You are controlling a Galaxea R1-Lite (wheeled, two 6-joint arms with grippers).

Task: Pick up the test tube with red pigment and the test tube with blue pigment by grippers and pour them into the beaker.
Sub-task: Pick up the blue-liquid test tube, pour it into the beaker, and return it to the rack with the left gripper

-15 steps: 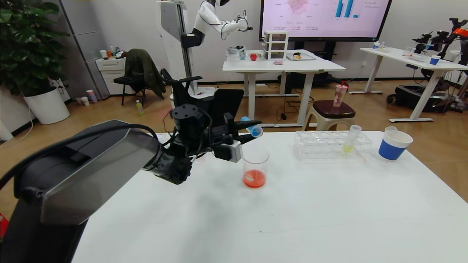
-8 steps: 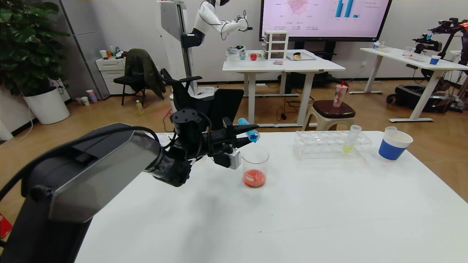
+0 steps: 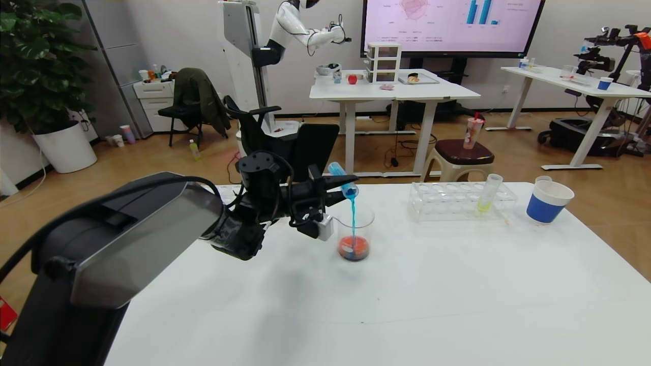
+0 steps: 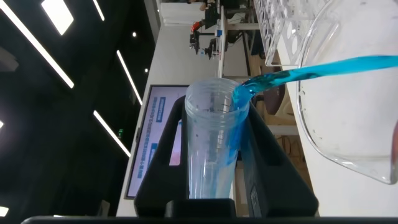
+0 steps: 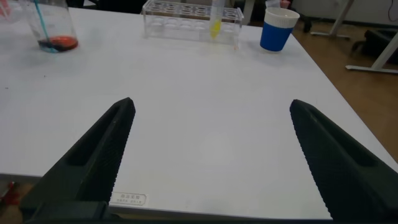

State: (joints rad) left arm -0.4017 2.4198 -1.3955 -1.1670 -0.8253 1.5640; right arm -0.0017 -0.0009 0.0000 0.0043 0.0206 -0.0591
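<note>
Now left hand (image 3: pixel 339 184) clamped on tipped blue tube (image 3: pixel 343 183) above beaker (image 3: pixel 354 235); right hand (image 5: pixel 211 155) wide, empty.

This was a robotics lab set up in an office-like room. A white humanoid robot (image 3: pixel 300 28) stood on a column at the upper middle of the frame, a large screen (image 3: pixel 450 25) showed charts at the upper right, and white desks (image 3: pixel 391 91) carrying test props stood on wood flooring.
</note>
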